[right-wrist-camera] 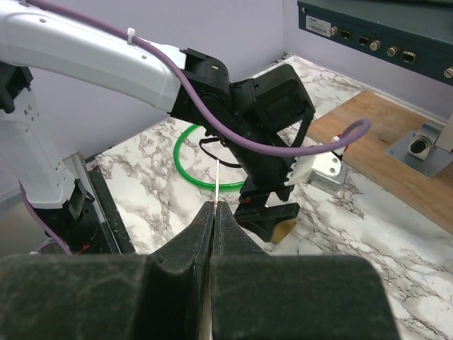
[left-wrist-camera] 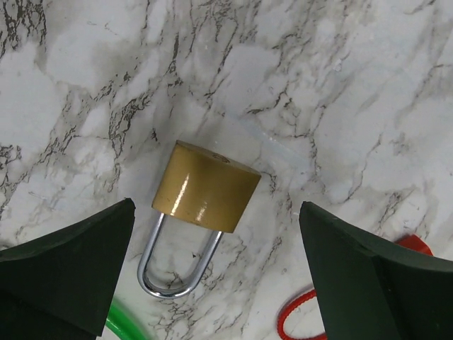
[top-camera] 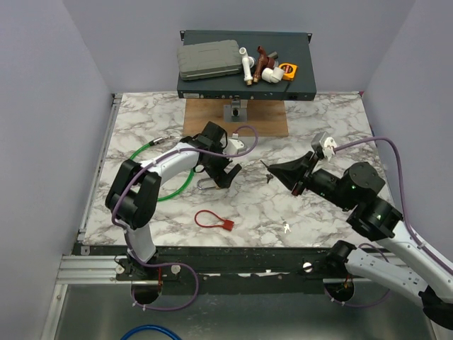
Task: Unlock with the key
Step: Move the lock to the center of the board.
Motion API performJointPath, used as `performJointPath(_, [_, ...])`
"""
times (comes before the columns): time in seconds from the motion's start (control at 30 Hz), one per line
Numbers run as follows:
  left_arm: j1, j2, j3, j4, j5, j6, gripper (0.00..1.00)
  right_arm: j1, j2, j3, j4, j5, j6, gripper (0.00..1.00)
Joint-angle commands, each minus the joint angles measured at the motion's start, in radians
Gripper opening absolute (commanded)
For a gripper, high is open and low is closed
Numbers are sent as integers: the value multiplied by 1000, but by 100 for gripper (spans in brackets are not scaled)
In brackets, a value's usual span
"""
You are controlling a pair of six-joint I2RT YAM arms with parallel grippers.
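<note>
Starting at the left: green loop (top-camera: 166, 191) lying on the marble table (top-camera: 318, 212), running under the left arm. Next, left gripper (top-camera: 217, 175) poised straight above the brass padlock (left-wrist-camera: 206, 186), jaws spread wide on either side of it, touching nothing. Padlock flat on the marble, shackle (left-wrist-camera: 177, 262) seated in the body and pointing to the bottom of the wrist view; keyhole face visible at a slant. Nearer the arms, well clear of the lock, a red loop (top-camera: 212, 219). Further right, right gripper (right-wrist-camera: 214, 212) pressed together on a thin metal blade, judged to be the key (right-wrist-camera: 214, 180), aimed toward the left arm.

Risk on closing: smooth rounded brass squirting sideways or ending up tilted, keyhole turned away from the key. Risk of catching the green loop along with the lock. Risk from so slight a pinch: key pivoting or slipping if pushed off-axis against the keyway. Risk of the two arms colliding on the approach.
</note>
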Motion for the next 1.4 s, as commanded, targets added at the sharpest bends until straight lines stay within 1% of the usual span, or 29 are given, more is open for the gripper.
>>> performJointPath(0.0, [-17,68,55,-39,-119,-86,94,-5,28,52,-26,18,1,1])
performJointPath(0.03, [-18,70,56,-49,-118,-102,90,-5,35,61,-31,15,1,1])
performJointPath(0.13, [-18,36,22,-43,-104,-165,87,-5,46,76,-39,11,0,1])
performJointPath(0.23, [-18,-53,-58,33,-104,-207,84,-5,48,73,-39,8,3,1])
performJointPath(0.33, [-24,-99,-99,78,-110,-233,81,-5,53,67,-38,-1,5,1])
performJointPath(0.53, [-46,-89,-124,68,-111,-261,73,-5,54,67,-30,-10,12,1])
performJointPath(0.67, [-46,-30,-79,24,-101,-282,67,-5,48,70,-31,-8,17,1])
performJointPath(0.9, [-42,18,-50,14,-88,-346,65,-5,27,74,-45,4,20,1])
performJointPath(1.17, [-36,29,-63,30,-94,-355,63,-5,20,74,-55,8,17,1])
performJointPath(1.27, [-35,16,-70,31,-103,-355,62,-4,20,74,-55,12,16,1])
performJointPath(1.37, [-33,-28,-110,51,-104,-356,61,-5,22,69,-53,10,15,1])
